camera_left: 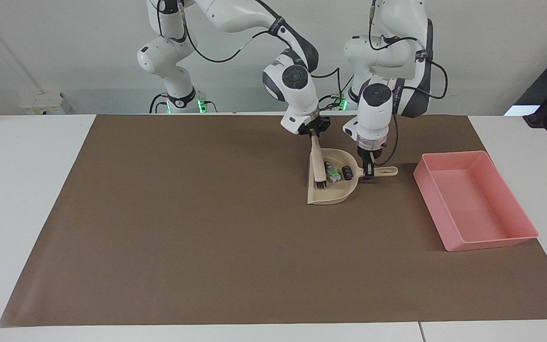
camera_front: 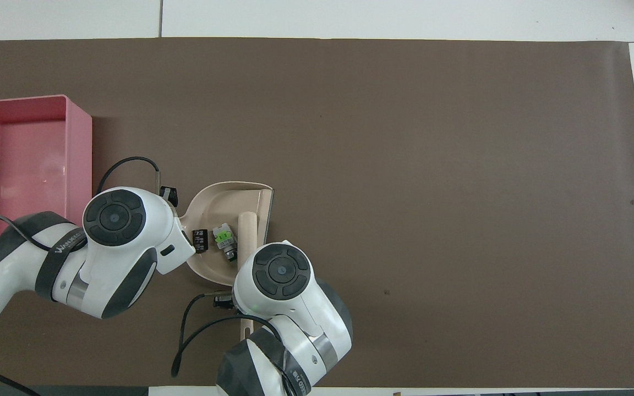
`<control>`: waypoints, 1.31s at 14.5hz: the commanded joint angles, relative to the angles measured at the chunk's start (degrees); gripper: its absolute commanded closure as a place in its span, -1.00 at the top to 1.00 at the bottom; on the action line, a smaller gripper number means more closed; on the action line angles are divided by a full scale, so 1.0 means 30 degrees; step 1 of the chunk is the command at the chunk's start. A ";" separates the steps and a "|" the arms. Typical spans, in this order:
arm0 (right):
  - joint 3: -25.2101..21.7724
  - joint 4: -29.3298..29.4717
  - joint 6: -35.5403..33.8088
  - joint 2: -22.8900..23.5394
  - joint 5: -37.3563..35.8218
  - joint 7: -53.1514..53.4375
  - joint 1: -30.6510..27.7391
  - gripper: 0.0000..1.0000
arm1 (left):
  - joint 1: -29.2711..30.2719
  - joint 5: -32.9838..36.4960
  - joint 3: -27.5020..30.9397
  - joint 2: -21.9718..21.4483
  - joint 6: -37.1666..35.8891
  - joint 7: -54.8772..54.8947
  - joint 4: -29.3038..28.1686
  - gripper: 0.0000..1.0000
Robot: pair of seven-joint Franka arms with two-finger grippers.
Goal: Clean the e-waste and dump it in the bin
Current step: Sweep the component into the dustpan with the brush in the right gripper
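Dark battery [camera_left: 347, 173] lying lengthwise toward robots

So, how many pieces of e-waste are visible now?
2. Both lie inside the dustpan: the white piece next to the brush, the dark battery-like piece toward the handle. More may be hidden under the arms.

The right arm comes in from its base at 11 o'clock in the facing view, elbow high, forearm sloping down toward 4 o'clock. Its wrist tips the right end effector [camera_left: 315, 134] downward, fingertips closed on a brush handle [camera_left: 316, 159]. The left arm stands at 1 o'clock in that view, folded tight, its forearm dropping nearly straight down. The left end effector [camera_left: 368, 172] points vertically at the worktop, fingertips closed on a dustpan handle [camera_left: 385, 171]. From overhead the right wrist sits near 7 o'clock, the left wrist [camera_front: 113, 215] near 9 o'clock.
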 commanded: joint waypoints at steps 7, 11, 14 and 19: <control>-0.0002 -0.0710 -0.8237 -0.6530 -0.4915 -0.1218 -0.6713 -1.00 | 0.0080 -0.1740 0.0144 -0.0099 0.0460 0.0346 -0.0124 -0.99; -0.0002 -0.1555 -1.0091 -0.7235 -0.7846 -0.6373 -1.1548 -1.00 | 0.1362 -0.5602 0.0173 0.0339 -0.0416 0.4175 0.1135 -0.99; -0.0002 -0.2495 -0.9828 -0.7355 -0.8790 -1.0442 -1.4917 -1.00 | 0.2946 -0.7835 0.0202 0.1041 -0.2462 0.7049 0.3122 -0.99; -0.0002 -0.5187 -0.5794 -0.7239 -1.0256 -1.3907 -1.8760 -1.00 | 0.5289 -0.8162 0.0261 0.1366 -0.6183 0.7760 0.7137 -0.99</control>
